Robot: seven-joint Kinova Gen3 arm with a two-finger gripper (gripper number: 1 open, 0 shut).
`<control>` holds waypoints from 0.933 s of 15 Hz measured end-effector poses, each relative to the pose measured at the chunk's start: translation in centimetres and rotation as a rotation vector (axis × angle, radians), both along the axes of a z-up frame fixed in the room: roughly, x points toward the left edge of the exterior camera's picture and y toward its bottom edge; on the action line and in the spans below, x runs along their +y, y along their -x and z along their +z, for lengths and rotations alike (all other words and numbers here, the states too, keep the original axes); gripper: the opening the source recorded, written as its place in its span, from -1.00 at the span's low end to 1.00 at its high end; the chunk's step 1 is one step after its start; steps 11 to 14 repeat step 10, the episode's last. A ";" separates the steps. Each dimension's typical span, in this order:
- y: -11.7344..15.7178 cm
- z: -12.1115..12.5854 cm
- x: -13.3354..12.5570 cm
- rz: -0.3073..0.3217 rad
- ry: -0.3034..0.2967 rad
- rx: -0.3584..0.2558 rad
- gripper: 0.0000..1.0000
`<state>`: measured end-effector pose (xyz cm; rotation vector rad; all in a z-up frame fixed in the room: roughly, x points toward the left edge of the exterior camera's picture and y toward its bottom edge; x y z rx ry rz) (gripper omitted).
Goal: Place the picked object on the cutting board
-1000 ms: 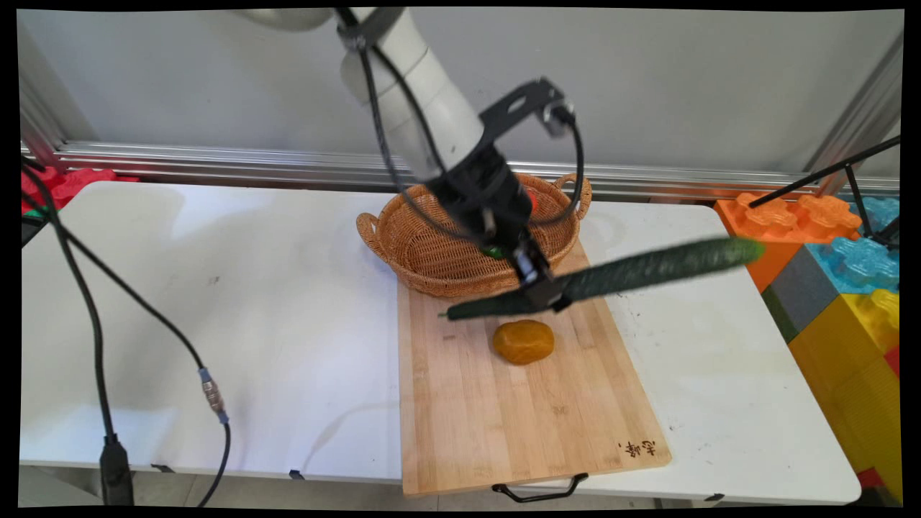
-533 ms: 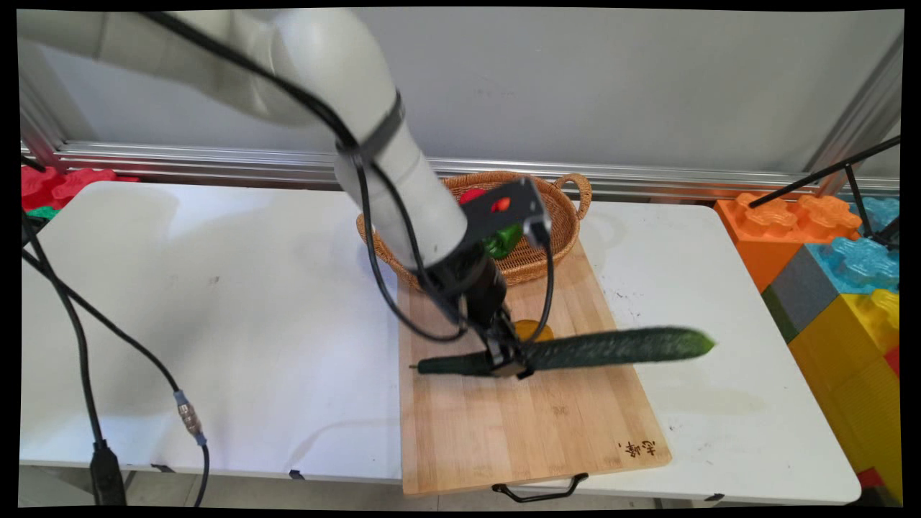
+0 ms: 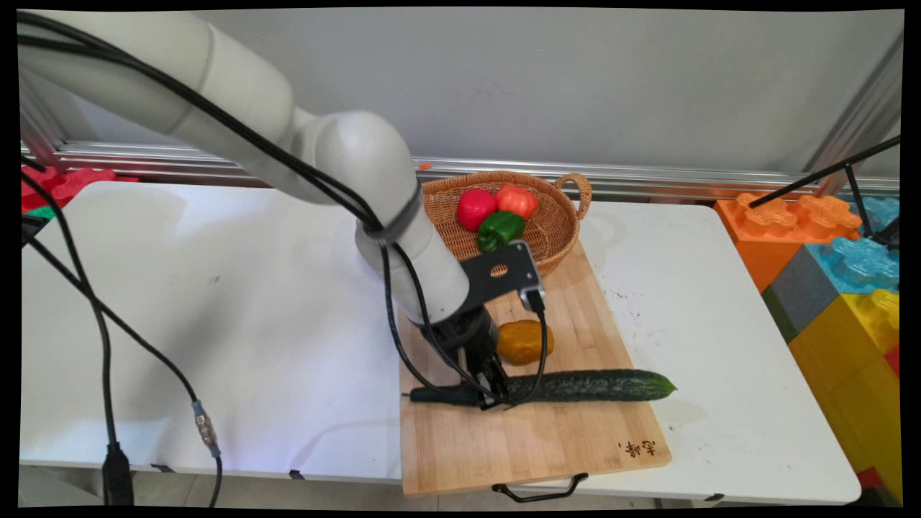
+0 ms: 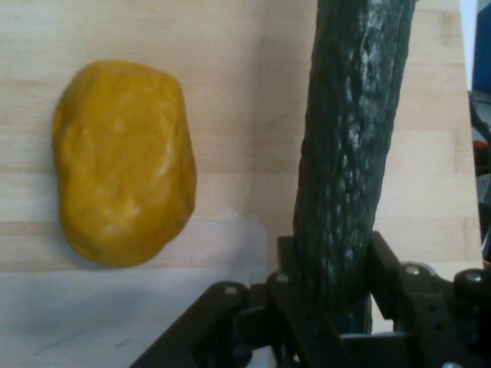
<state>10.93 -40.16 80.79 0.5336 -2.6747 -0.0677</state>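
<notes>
1. In the main view we see the gripper [image 3: 495, 394] low over the wooden cutting board [image 3: 575, 439], its fingers clenched on a long dark green cucumber [image 3: 597, 385] towards the cucumber's left end.
2. The cucumber stretches left to right across the board's middle, close to level, and its right tip pokes past the board's right edge above the white table [image 3: 216, 288]. We cannot tell whether it touches the wood.
3. A yellow-brown potato [image 3: 529, 341] sits on the board just behind the cucumber, right beside the gripper.
4. At the board's far end a wicker basket [image 3: 557, 223] holds a red tomato [image 3: 475, 208], an orange-red tomato [image 3: 516, 201] and a green pepper [image 3: 501, 228].
5. Big coloured toy blocks [image 3: 842, 266] stand off the table's right side.
6. In the hand view the cucumber [image 4: 354, 146] rises out of the black fingers [image 4: 387, 264], which press on it from both sides, and the potato [image 4: 124, 163] lies to its left on the board [image 4: 238, 92], apart from it.
</notes>
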 end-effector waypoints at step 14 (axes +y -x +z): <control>1.6 0.1 -0.7 -0.028 0.036 -0.001 1.00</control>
